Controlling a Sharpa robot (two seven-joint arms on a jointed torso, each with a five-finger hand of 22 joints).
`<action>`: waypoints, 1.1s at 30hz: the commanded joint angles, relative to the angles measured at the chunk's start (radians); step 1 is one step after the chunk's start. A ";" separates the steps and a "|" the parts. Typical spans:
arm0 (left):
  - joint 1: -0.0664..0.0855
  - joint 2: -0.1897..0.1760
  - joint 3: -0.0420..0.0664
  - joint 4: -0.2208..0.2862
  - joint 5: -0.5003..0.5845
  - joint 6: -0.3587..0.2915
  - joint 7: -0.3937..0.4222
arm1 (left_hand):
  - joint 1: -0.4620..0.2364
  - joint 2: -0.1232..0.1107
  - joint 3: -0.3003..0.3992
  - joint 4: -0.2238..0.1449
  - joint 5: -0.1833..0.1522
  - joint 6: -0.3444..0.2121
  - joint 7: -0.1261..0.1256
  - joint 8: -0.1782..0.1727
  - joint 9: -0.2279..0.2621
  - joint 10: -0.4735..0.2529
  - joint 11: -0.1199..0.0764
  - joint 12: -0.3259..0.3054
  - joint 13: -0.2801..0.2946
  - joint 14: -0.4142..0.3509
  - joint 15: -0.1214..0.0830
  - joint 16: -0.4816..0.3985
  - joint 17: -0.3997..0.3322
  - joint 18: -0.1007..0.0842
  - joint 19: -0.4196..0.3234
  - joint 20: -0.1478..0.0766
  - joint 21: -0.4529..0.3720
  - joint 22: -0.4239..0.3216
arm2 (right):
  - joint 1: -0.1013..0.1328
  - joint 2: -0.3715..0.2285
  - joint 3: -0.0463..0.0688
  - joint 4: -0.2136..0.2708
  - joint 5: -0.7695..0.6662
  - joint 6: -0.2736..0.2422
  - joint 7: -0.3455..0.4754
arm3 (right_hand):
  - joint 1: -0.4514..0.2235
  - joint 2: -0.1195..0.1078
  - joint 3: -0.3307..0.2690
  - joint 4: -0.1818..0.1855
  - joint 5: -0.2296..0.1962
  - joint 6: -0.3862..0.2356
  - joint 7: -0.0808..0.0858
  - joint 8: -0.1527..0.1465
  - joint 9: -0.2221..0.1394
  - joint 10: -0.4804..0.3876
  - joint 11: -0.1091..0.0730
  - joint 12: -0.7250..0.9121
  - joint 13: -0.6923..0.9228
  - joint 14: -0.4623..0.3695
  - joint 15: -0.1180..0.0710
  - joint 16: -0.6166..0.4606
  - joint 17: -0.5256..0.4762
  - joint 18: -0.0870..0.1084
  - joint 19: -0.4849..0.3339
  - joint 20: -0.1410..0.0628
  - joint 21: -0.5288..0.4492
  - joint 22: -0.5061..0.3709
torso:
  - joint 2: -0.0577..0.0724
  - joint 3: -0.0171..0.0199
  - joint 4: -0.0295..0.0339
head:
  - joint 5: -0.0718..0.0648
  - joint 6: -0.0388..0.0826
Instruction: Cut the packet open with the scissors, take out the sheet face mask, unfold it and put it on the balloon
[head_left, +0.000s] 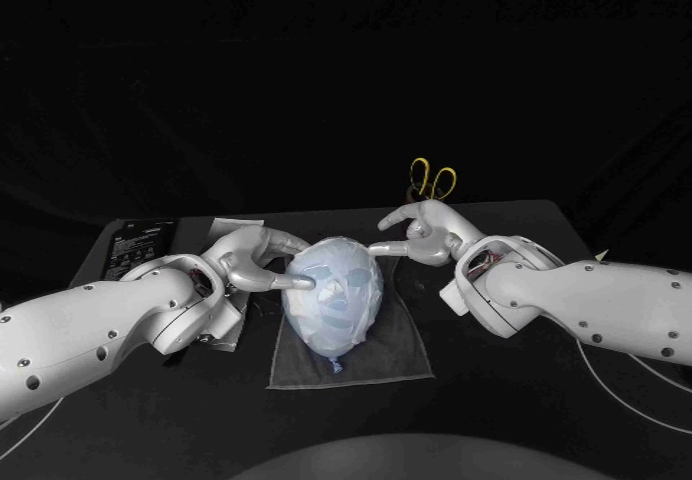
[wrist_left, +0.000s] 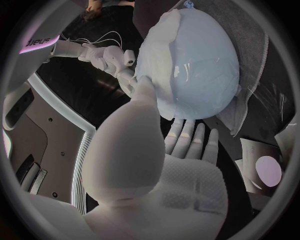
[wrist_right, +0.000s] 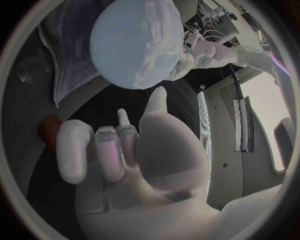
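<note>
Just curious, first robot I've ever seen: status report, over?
Left hand and right hand empty, fingertips touching balloon. Mask draped on it. Scissors behind, out of the way.

Head camera: dim, the black table (head_left: 476, 400) and backdrop (head_left: 289, 100) swallow light while the pale balloon (head_left: 335, 290) glows. My left wrist view shows small glare spots on the balloon; straight edges bend near its dark rim.

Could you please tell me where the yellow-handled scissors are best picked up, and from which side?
Grip the yellow-handled scissors by their handle loops, coming down from above with the right hand, which is nearest. They seem to stand upright in a brown holder at the far edge of the black table, loops pointing up; the blades are hidden behind that hand.
</note>
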 joint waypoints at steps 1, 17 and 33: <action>-0.004 0.003 -0.003 0.001 -0.001 0.033 -0.003 | 0.002 0.009 0.005 0.001 -0.006 0.008 0.069 0.005 0.001 0.008 0.002 0.004 0.001 0.010 0.000 -0.004 0.002 0.011 0.007 -0.001 0.004 -0.001 | -0.004 -0.021 -0.004 0.024 0.026 0.072 0.008 | 0.045 0.031 -0.028 0.004 -0.006 -0.016 0.005 -0.006 -0.002 -0.014 0.006 -0.025 0.102 0.106 0.003 0.007 0.264 0.020 0.030 0.000 -0.018 0.205 | 0.001 -0.0010 0.0024 | -0.006 -0.005; -0.004 -0.007 -0.003 -0.002 0.005 0.031 -0.004 | 0.002 0.010 0.005 0.001 -0.006 0.009 0.069 0.005 0.001 0.009 0.002 0.003 0.001 0.011 0.000 -0.004 0.002 0.012 0.006 -0.001 0.004 -0.002 | -0.088 -0.100 -0.021 0.084 -0.015 -0.011 0.012 | -0.055 -0.374 0.165 0.043 0.012 -0.449 0.029 0.137 0.075 -0.605 0.026 -0.368 -0.378 -0.251 0.024 -0.278 -0.355 0.160 -0.354 0.023 -0.853 -0.121 | 0.001 -0.0002 0.0015 | -0.005 -0.026; -0.004 -0.012 -0.004 -0.003 0.007 0.033 -0.004 | 0.002 0.010 0.005 0.001 -0.006 0.013 0.070 0.007 0.003 0.012 0.003 0.003 0.001 0.015 0.002 -0.004 0.003 0.015 0.006 -0.001 0.004 -0.003 | -0.133 -0.072 -0.032 0.069 0.103 -0.004 0.079 | -0.048 -0.374 0.160 0.041 0.018 -0.628 0.107 0.401 0.201 -0.980 0.132 -0.733 -0.712 -0.805 0.147 -0.813 -0.819 0.145 -0.615 0.131 -1.316 -0.558 | 0.002 -0.0007 0.0014 | -0.008 -0.032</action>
